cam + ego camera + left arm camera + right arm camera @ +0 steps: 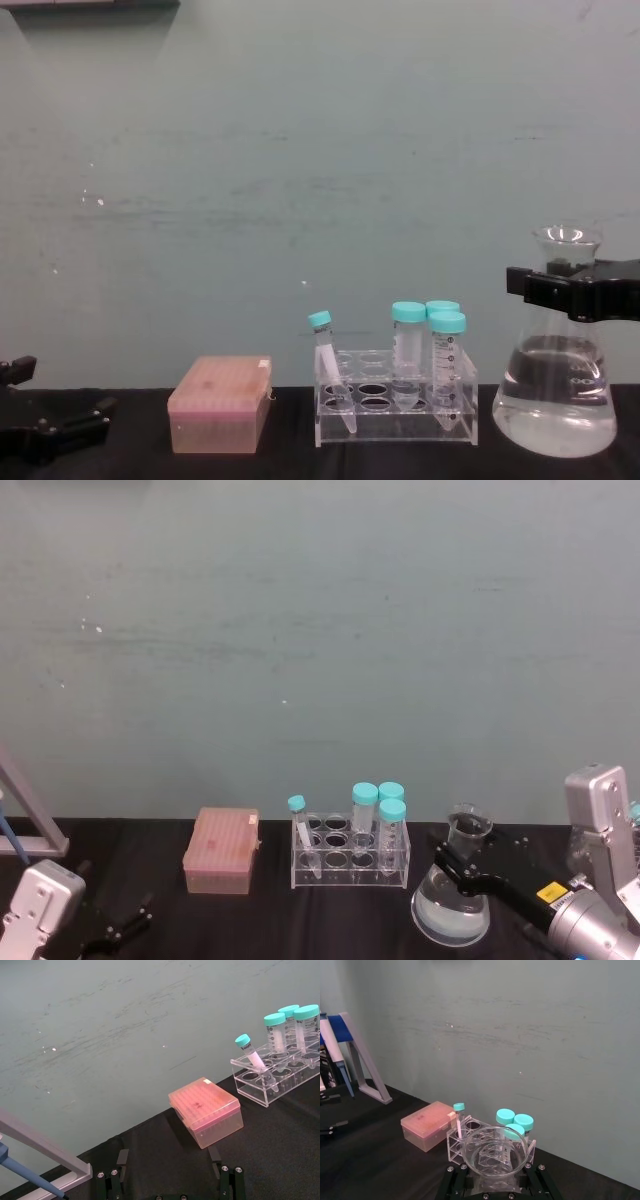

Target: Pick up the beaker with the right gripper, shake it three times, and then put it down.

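Now | right gripper (455, 865) pinching beaker (450, 917) neck | beaker: clear liquid (556, 398) | rack (345, 879): four capped tubes (364, 810) | left gripper (125, 927) spread

The right claw (464, 860) is extended in from the lower right, its black jaws closed around the neck of the beaker (450, 916). The silver wrist is seen behind it at the right edge. The left claw (125, 926) is held low at the lower left, with its jaws spread apart.
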{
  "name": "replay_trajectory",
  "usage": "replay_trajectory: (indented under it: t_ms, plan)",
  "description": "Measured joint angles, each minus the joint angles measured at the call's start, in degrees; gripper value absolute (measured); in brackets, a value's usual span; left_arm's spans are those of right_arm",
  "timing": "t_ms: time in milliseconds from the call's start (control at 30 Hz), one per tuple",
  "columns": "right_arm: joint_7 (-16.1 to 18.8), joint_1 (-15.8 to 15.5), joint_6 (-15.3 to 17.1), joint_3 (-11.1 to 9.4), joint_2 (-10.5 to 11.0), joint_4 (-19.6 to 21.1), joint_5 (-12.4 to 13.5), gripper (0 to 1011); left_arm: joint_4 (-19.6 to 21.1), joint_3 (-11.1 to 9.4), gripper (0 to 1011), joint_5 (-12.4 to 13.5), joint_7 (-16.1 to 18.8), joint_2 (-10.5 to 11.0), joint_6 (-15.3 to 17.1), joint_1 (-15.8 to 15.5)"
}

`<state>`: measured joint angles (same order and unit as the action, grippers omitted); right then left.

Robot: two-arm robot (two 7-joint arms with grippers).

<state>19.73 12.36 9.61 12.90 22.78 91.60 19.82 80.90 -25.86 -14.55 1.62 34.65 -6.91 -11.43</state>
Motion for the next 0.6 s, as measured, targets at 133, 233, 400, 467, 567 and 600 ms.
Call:
replay_trajectory:
  t_ms: [133, 233, 400, 467, 567, 600]
  plan:
    - [0.0, 0.0, 0.0, 0.0, 0.0, 0.0, 0.0, 449, 0.0, 0.0, 1000, 0.0, 0.0, 0.0, 0.0, 0.0]
    - [0.0, 0.0, 0.0, 0.0, 0.0, 0.0, 0.0, 449, 0.0, 0.0, 1000, 0.0, 0.0, 0.0, 0.0, 0.0]
    - [0.0, 0.0, 0.0, 0.0, 0.0, 0.0, 0.0, 449, 0.0, 0.0, 1000, 0.0, 0.0, 0.0, 0.0, 0.0]
    - [0.0, 0.0, 0.0, 0.0, 0.0, 0.0, 0.0, 449, 0.0, 0.0, 1000, 0.0, 0.0, 0.0, 0.0, 0.0]
    - [0.1, 0.1, 0.0, 0.0, 0.1, -0.2, 0.2, 449, 0.0, 0.0, 1000, 0.0, 0.0, 0.0, 0.0, 0.0]
    - [0.2, 0.1, 0.0, 0.0, 0.2, -0.4, 0.5, 449, 0.0, 0.0, 1000, 0.0, 0.0, 0.0, 0.0, 0.0]
